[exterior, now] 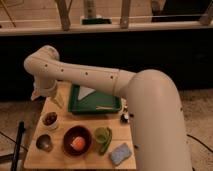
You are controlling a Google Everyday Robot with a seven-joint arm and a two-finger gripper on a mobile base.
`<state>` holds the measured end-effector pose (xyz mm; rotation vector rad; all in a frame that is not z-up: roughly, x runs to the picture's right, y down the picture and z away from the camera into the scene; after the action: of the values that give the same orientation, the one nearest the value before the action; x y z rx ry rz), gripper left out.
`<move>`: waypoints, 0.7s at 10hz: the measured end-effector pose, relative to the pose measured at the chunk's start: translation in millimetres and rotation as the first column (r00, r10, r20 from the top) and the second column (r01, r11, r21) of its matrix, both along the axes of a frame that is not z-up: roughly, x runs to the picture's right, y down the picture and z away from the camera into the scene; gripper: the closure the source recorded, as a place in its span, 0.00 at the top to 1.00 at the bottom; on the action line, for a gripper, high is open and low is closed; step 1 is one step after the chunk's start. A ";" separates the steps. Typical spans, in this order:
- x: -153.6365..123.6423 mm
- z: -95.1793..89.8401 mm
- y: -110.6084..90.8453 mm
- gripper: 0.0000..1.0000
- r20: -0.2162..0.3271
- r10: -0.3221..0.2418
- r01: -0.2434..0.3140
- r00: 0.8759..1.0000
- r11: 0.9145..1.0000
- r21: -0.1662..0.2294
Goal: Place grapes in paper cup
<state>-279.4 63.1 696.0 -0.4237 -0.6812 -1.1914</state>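
The paper cup (50,120) is small and white and stands at the left side of the wooden table (55,158). The grapes (49,118) show as a dark reddish-brown cluster inside its rim. My gripper (49,95) hangs from the bent white arm (85,76), above and just behind the cup, over the table's back left corner. It is apart from the cup, and nothing shows in it.
A green tray (95,102) lies at the back middle. A brown bowl (76,141) holds an orange lump (77,143). A grey metal cup (44,143) stands front left. A green cup (103,136) and a blue sponge (120,153) are front right.
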 end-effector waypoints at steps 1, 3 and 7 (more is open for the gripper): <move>-0.8 -0.3 0.4 0.80 0.001 -0.001 0.001 1.000 1.000 0.000; -1.5 -0.6 0.7 0.80 0.002 -0.002 0.002 1.000 1.000 0.000; -1.5 -0.5 0.7 0.80 0.002 -0.002 0.002 1.000 1.000 0.000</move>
<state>-280.9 63.8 695.4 -0.4237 -0.6829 -1.1936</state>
